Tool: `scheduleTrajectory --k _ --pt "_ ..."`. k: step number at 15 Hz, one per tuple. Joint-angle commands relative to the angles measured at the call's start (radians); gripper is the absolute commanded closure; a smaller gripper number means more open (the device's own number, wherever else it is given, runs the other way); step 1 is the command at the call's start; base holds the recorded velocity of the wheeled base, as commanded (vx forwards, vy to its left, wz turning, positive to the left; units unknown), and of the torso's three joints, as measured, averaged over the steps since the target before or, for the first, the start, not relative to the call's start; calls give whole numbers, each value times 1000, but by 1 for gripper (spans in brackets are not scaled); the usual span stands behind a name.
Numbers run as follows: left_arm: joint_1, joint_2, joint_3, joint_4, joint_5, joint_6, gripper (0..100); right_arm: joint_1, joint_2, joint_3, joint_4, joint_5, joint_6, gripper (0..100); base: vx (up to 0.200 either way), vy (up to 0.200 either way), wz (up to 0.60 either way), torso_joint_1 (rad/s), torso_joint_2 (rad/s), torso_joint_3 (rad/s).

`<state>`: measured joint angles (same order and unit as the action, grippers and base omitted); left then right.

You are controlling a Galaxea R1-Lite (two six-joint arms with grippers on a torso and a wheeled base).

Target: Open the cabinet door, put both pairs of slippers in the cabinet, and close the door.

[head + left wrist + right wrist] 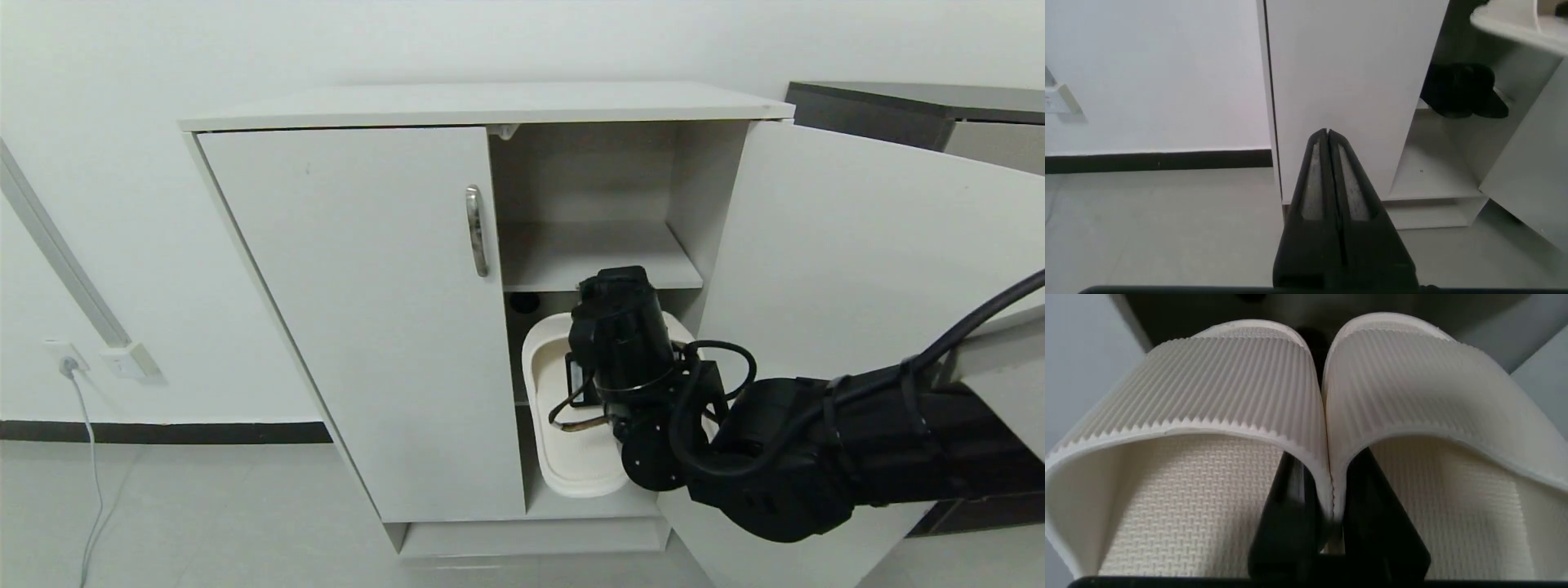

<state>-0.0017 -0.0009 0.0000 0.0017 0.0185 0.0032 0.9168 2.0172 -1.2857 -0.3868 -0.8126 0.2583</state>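
Observation:
The white cabinet (482,102) stands with its right door (857,245) swung wide and its left door (359,310) closed. My right gripper (1328,502) is shut on the pair of cream slippers (1233,416), pinching their two inner edges together. It holds them (563,441) upright in the mouth of the lower compartment, under the shelf (588,257). A dark pair of slippers (1466,90) lies deeper in that lower compartment. My left gripper (1327,143) hangs low in front of the closed left door, shut on nothing.
A metal handle (476,231) runs down the left door's inner edge. A wall socket with a cable (65,359) sits at the far left. A grey cabinet (898,106) stands behind the open door. Bare floor (204,514) lies in front.

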Motion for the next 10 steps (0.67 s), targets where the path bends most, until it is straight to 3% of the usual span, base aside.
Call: scheduleTrajectory --k 1,10 --pt "0 1 0 0 1 0 100 2 -15 -53 9 -27 -7 100 0 0 0 0 0 0" --pt "0 1 0 0 0 -2 100 -13 -11 -86 -37 -37 -85 100 0 0 0 0 0 0"
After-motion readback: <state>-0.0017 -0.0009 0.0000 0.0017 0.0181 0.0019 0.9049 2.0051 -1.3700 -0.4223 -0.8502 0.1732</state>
